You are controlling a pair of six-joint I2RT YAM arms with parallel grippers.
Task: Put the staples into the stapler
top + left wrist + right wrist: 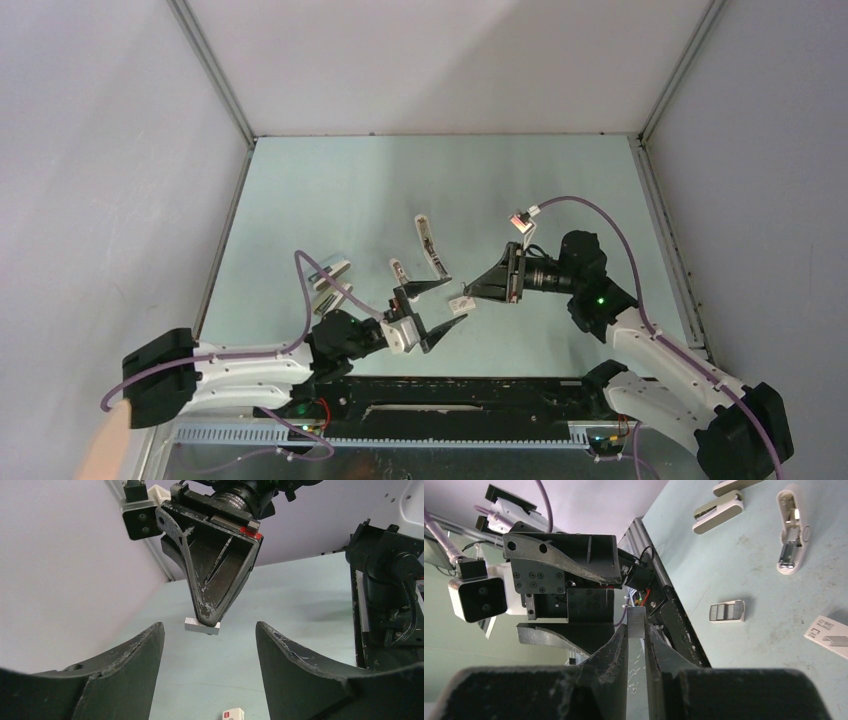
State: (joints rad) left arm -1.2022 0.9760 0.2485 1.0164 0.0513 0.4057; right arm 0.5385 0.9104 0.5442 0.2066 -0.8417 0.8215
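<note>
Right pincer [636, 629]: narrow, clamped on the staples [202, 626], a small grey metal block held at the fingertips above the worktop [320, 190].

Left pincer [209, 627]: wide, nothing between its fingers [125, 670]. It faces the right pincer tip to tip. The held block sits level with the gap between the left fingertips and touches neither.

The stapler [792, 532]: lies hinged open on the worktop beyond both pincers, dark metal channel facing up. Neither pincer touches it.

Also on the worktop:
- two larger silver-and-white bars [719, 516], side by side towards the left wall
- a short white stub [726, 611], nearer the left arm
- a little white box with a red mark [233, 714], below the left pincer's gap

From overhead, both arms reach inward and meet near the middle of the near half of the worktop.
</note>
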